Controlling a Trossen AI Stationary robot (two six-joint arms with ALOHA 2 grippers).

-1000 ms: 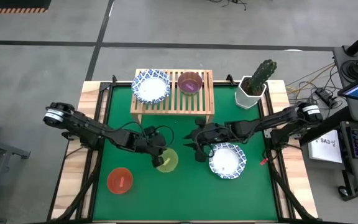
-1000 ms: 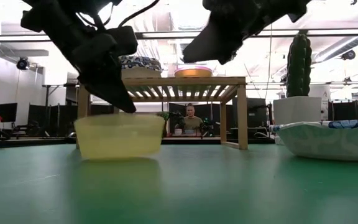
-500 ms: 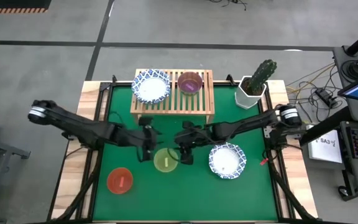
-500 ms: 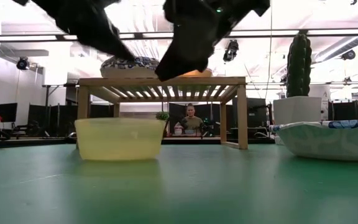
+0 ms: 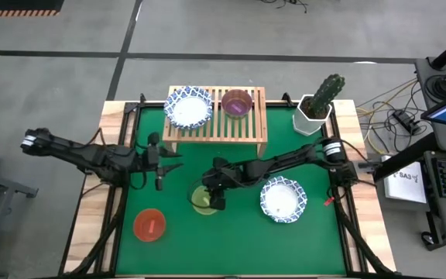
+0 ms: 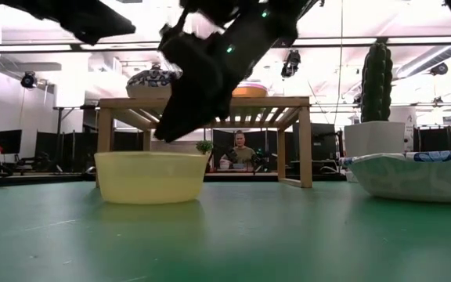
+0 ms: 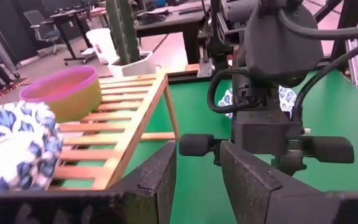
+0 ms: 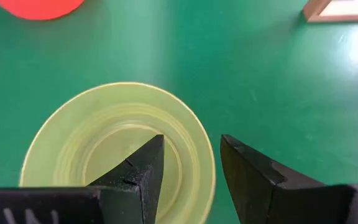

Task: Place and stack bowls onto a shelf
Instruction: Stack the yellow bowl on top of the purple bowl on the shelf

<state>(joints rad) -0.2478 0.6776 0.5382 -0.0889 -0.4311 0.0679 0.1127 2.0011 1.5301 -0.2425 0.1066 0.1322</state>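
The yellow bowl (image 5: 202, 199) (image 6: 149, 176) (image 8: 114, 146) stands on its base on the green table. My right gripper (image 5: 212, 194) (image 6: 167, 133) (image 8: 191, 163) hangs open just above the bowl's rim, one finger over the hollow and one outside, touching nothing. My left gripper (image 5: 169, 159) (image 7: 197, 165) is open and raised, left of the bowl and in front of the shelf (image 5: 258, 116). On the shelf sit a white bowl with a blue rim (image 5: 188, 107) and the purple bowl (image 5: 237, 102). The red bowl (image 5: 149, 225) and another white bowl (image 5: 283, 199) rest on the table.
A cactus in a white pot (image 5: 316, 107) stands at the far right corner. The shelf's far right end is bare slats. The wooden table frame (image 5: 91, 209) runs along both sides. Green surface lies free near the front edge.
My left gripper has come off the yellow bowl, risen and drawn back toward the table's left edge. My right gripper has swung left from beside the white bowl and come down over the yellow bowl's rim. The yellow bowl has stayed in place.
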